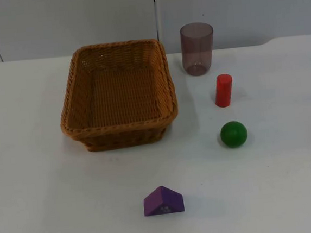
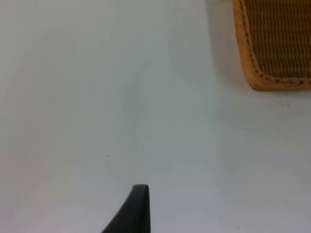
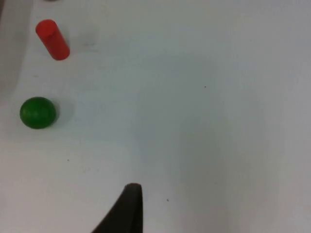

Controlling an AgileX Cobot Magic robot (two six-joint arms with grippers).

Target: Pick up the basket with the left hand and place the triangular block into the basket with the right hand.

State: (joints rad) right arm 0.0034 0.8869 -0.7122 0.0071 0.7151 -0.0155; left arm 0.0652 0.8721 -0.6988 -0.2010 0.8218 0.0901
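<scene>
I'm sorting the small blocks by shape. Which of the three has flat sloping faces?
The purple block, nearest the table's front edge. It has a peaked, roof-like top; the red cylinder and green ball are rounded.

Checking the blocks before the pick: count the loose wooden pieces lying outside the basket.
3. The purple triangular block lies nearest the front, the green ball right of the basket, and the red cylinder behind the ball, before the tinted cup.

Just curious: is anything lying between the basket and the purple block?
No. In the top view, only bare table separates the basket from the block.
</scene>
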